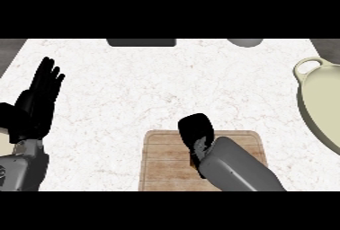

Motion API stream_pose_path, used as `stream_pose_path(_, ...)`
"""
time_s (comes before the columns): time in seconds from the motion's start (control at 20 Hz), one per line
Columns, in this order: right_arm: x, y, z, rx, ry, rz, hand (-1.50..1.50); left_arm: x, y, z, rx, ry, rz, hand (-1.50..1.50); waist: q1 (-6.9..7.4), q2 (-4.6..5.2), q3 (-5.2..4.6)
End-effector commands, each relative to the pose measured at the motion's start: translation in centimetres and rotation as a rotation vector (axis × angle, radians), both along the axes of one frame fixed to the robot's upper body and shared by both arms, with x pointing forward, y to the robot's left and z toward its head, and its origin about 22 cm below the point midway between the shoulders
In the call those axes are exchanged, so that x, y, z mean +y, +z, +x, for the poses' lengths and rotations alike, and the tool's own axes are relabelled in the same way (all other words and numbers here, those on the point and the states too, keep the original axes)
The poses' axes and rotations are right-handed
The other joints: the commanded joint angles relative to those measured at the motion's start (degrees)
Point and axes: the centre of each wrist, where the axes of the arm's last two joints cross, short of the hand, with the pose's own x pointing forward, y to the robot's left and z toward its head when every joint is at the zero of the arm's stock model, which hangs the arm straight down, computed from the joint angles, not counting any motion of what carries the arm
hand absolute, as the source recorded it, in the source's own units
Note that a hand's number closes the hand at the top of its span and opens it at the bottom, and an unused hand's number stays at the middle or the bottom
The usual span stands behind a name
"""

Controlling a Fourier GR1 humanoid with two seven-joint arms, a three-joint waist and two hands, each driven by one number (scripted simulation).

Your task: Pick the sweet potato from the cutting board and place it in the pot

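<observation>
Pot (317, 105) sits right of cutting board (166, 161).

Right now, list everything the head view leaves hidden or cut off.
- Sweet potato: mostly hidden; the black right hand and its grey forearm lie over the wooden cutting board where it is.
- Right hand's fingers: turned down, so open or shut cannot be told.
- Cream two-handled pot: cut off by the right edge.
- Dark flat object and grey round object: cut off at the top edge, unidentifiable.
- Cutting board's near edge: out of view.
</observation>
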Motion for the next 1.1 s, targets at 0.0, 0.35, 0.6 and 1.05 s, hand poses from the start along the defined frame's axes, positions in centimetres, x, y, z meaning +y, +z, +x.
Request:
stream_pose_path(0.0, -1.2, -0.8, 1.1, 0.032, 0.023, -0.018, 1.5, -2.0, -1.9, -0.2, 0.013, -0.013, -0.026, 0.0, 0.06, 0.34, 0.08)
stream_pose_path(0.35, -2.9, -2.4, -6.3, 0.022, 0.161, 0.171, 1.5, -0.2, -0.6, -0.8, 0.018, 0.019, -0.001, 0.0, -1.66, -0.19, 0.15)
stream_pose_path(0.6, -6.7, 0.7, -10.6, -0.015, 0.313, 0.51, 1.5, 2.0, -1.7, -2.1, 0.047, 0.075, -0.018, 0.0, -5.63, -1.36, 0.36)
stream_pose_path(1.05, -15.1, 6.3, -17.5, -0.268, 0.277, 0.722, 1.5, 2.6, -0.4, -2.1, 0.017, 0.097, 0.003, 0.0, -6.29, -0.88, 0.29)
